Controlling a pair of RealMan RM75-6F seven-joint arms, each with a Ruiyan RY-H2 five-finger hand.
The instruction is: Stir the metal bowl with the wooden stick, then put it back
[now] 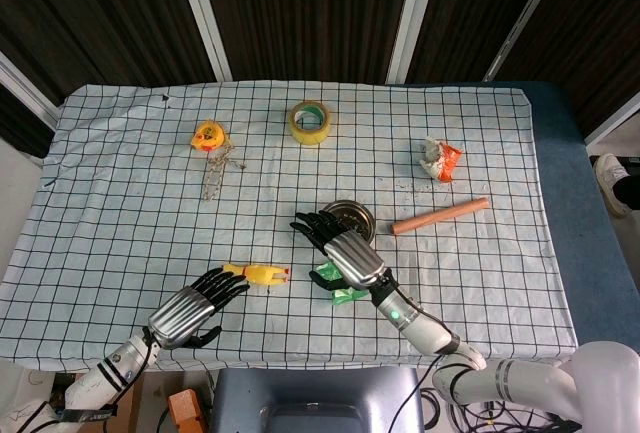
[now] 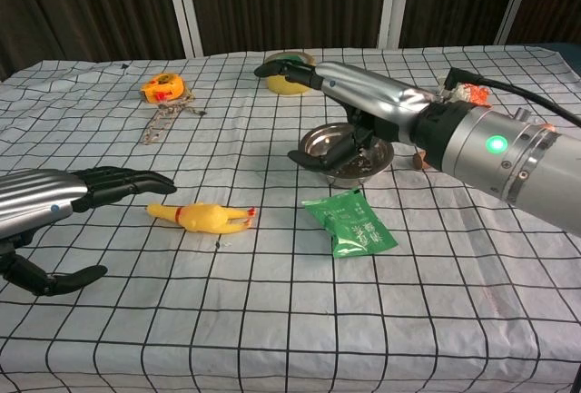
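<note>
Table (image 1: 120, 203) with a checked cloth is what I see in front of me; my right hand (image 1: 340, 245) is above the metal bowl (image 2: 327, 143), with its fingers (image 2: 277, 69) spread out flat and nothing in them; the bowl sits near the middle of the cloth and I can see its rim past my hand in the head view; the wooden stick (image 1: 440, 217) lies flat on the cloth to the right of the bowl, apart from it, and no hand touches it; my left hand (image 1: 195, 310) is low at the near left, open too, fingers out and holding nothing; a yellow rubber chicken (image 2: 204, 216) lies just past its fingertips; a green packet (image 2: 349, 223) lies on the near side of the bowl; far back I see a roll of yellow tape (image 1: 311, 121), a yellow tape measure (image 1: 206, 137) and a crumpled wrapper (image 1: 438, 159).
</note>
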